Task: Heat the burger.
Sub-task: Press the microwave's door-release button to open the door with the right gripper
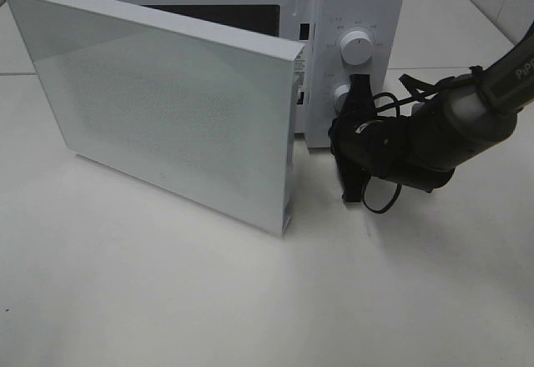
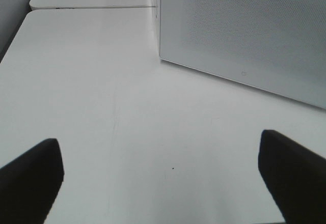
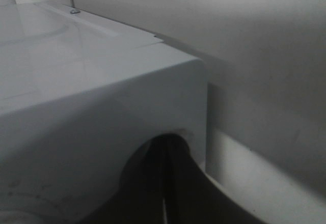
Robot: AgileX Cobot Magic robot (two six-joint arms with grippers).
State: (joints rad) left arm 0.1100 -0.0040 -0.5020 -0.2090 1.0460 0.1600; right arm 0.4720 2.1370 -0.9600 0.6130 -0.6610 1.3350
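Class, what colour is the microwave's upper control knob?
White. The upper knob shows best in the exterior high view.

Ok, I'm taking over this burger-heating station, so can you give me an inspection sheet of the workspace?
Surface: white table, no spills seen.
Job's things: burger, nothing seen; white microwave with its door ajar, hiding most of the cavity.
Clutter: nothing seen.
End effectors: left end effector open, over the table near the door; right end effector shut, at the lower dial, contact unclear.
Cables: black cable loops off the right wrist, close above the table.
Surroundings: pale wall behind the microwave.
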